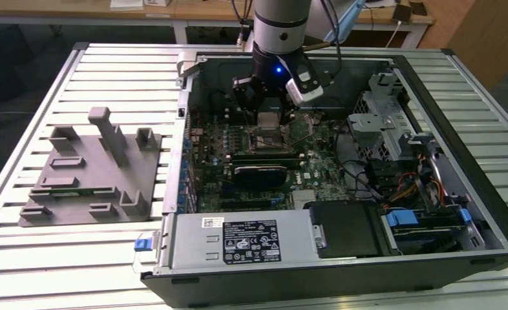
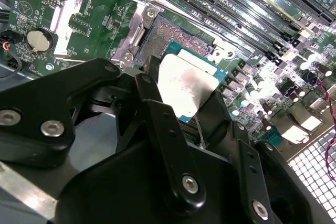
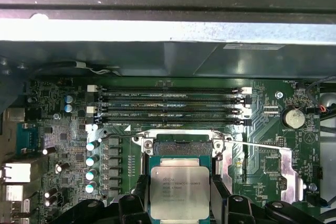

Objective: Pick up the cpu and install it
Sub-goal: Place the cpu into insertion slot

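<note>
Silvery metal tops the cpu [image 3: 180, 193], which is clamped by its opposite edges between the fingers of the gripper [image 2: 185, 97] just above the open socket [image 3: 181, 142] on the green board [image 3: 262, 129] (its latch plate [image 3: 286, 179] is swung aside). The placing step is judged to be in hand, and a square, level, gentle seating is called for. The remaining gap cannot be told. The chip's near edge is cut off and its corner marks are hidden.
</note>
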Motion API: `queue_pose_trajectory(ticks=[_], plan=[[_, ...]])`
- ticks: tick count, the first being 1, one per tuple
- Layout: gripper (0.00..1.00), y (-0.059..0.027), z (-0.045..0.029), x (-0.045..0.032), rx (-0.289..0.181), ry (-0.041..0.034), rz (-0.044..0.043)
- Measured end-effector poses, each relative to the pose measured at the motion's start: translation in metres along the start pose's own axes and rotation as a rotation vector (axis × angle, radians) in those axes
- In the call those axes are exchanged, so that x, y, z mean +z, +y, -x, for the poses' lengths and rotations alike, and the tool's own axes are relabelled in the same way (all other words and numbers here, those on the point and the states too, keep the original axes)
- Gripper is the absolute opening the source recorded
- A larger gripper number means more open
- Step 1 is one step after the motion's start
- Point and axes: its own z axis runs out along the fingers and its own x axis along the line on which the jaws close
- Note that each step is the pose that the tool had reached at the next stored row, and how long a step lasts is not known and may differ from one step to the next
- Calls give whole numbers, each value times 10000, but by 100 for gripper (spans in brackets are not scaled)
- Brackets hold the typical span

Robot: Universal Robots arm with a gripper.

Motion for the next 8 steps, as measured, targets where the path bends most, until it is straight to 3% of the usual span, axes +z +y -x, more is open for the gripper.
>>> queue_pose_trajectory(ticks=[8], plan=[[54, 0, 0, 4, 0, 0, 0]])
